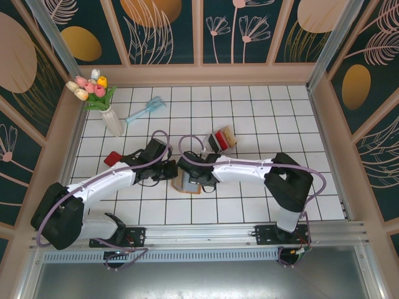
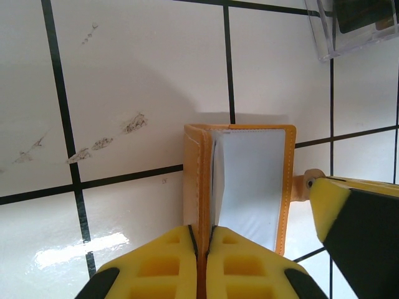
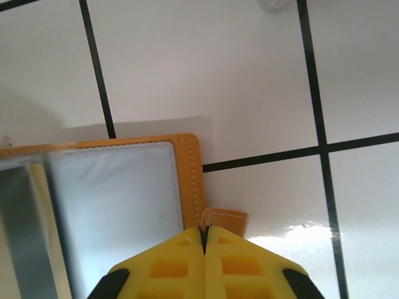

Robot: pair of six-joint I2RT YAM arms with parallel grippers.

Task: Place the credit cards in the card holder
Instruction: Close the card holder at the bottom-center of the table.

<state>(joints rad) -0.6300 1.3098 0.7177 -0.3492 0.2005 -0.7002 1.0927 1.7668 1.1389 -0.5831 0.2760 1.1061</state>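
The orange-brown card holder [image 1: 187, 185] lies open on the white tiles, its light blue lining [image 2: 249, 180] facing up. My left gripper [image 2: 201, 229] is shut on one raised leather flap [image 2: 198, 174] of it. My right gripper [image 3: 204, 229] is shut on the snap tab [image 3: 227, 217] at the card holder's [image 3: 112, 199] other edge. In the top view the two grippers [image 1: 169, 171] [image 1: 187, 169] meet over the card holder. Credit cards [image 1: 219, 140], red and black, stand in a clear tray [image 1: 228, 136] behind it. A red card [image 1: 114, 157] lies flat to the left.
A white vase of tulips [image 1: 112, 119] stands at the back left, with a light blue tool [image 1: 144, 111] lying beside it. The clear tray's corner [image 2: 324, 37] shows beyond the card holder. Wooden walls enclose the tiled floor on three sides.
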